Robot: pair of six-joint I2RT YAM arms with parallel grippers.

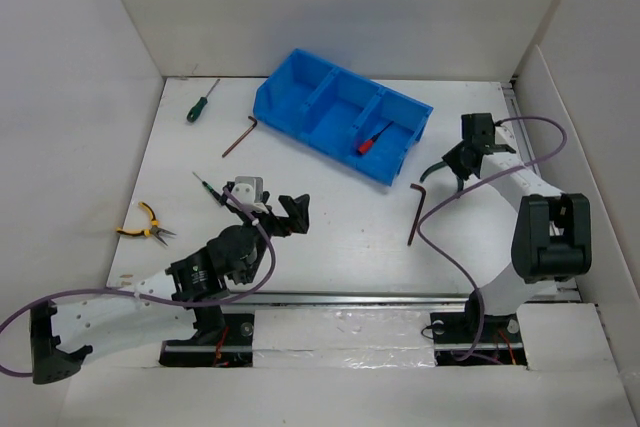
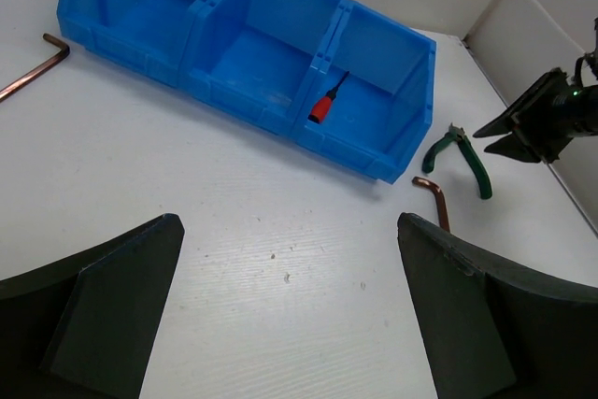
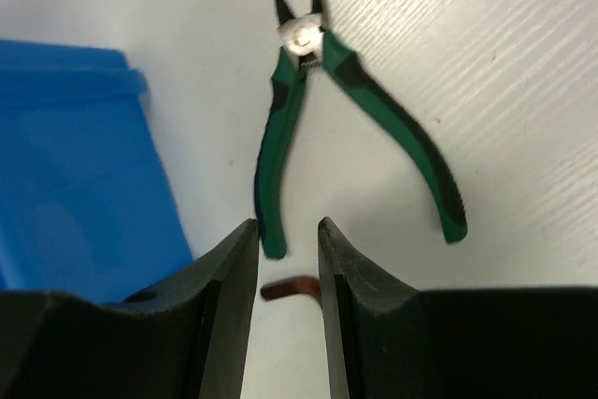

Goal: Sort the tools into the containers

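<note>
The blue three-compartment bin (image 1: pixel 312 137) stands at the far centre, with a red-handled screwdriver (image 1: pixel 374 139) in its right compartment. My right gripper (image 1: pixel 468 155) hovers over the green-handled pliers (image 3: pixel 280 128), which lie on the table right of the bin. Its jaws are narrowly apart and empty, just above the end of one handle. A dark hex key (image 1: pixel 416 209) lies near it, and its bent tip (image 3: pixel 291 289) shows between the jaws. My left gripper (image 1: pixel 290 214) is wide open and empty in front of the bin (image 2: pixel 234 95).
A green-handled screwdriver (image 1: pixel 202 105) and a second hex key (image 1: pixel 238 137) lie left of the bin. A thin green screwdriver (image 1: pixel 208 187) and yellow-handled pliers (image 1: pixel 148 226) lie at the near left. White walls enclose the table.
</note>
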